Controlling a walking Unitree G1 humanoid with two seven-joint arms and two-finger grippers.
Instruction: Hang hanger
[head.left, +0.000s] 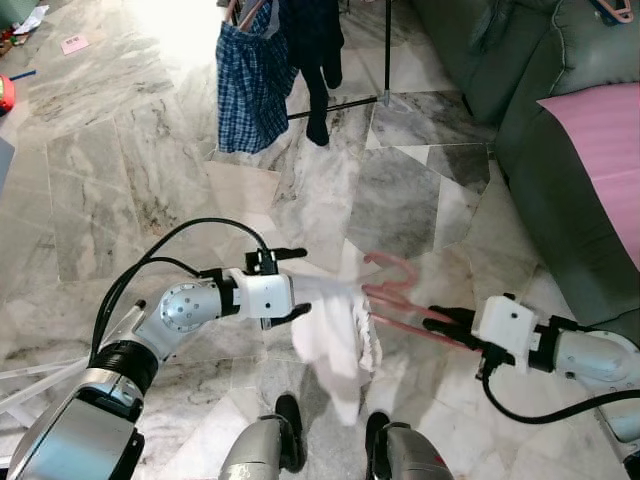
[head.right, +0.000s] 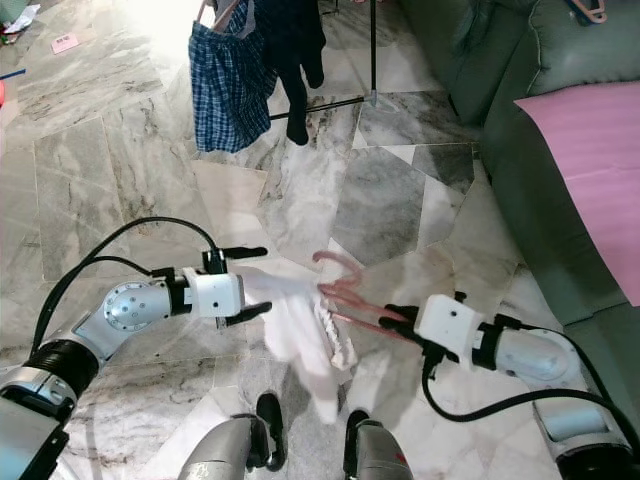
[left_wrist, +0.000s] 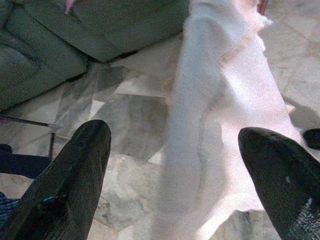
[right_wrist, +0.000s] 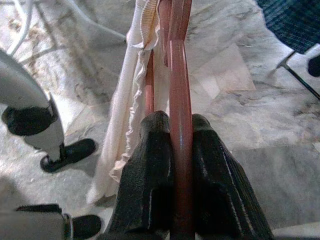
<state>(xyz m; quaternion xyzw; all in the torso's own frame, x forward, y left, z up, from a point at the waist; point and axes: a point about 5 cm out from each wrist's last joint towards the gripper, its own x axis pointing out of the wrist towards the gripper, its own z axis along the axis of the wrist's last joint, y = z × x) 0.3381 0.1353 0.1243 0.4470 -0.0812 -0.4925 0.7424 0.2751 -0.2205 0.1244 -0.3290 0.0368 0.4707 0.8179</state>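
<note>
We see the right claw (right_wrist: 172, 165) pressed tight on the bar of the pink hanger (head.left: 395, 295), held low over the marble floor (head.left: 150, 170) in front of the robot. A white cloth (head.left: 335, 335) droops from the hanger's far end. The left claw (head.left: 292, 285) is spread wide, with the cloth's upper edge between its fingers (left_wrist: 65, 185). Farther off, a checked garment (head.left: 250, 85) hangs on a rack (head.left: 387, 50), beside a green sofa (head.left: 520, 100).

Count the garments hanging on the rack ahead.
2: a blue plaid garment toward the robot's left, and a dark garment beside it toward the right. The picture's top edge cuts the rack, so more may hang unseen.
</note>
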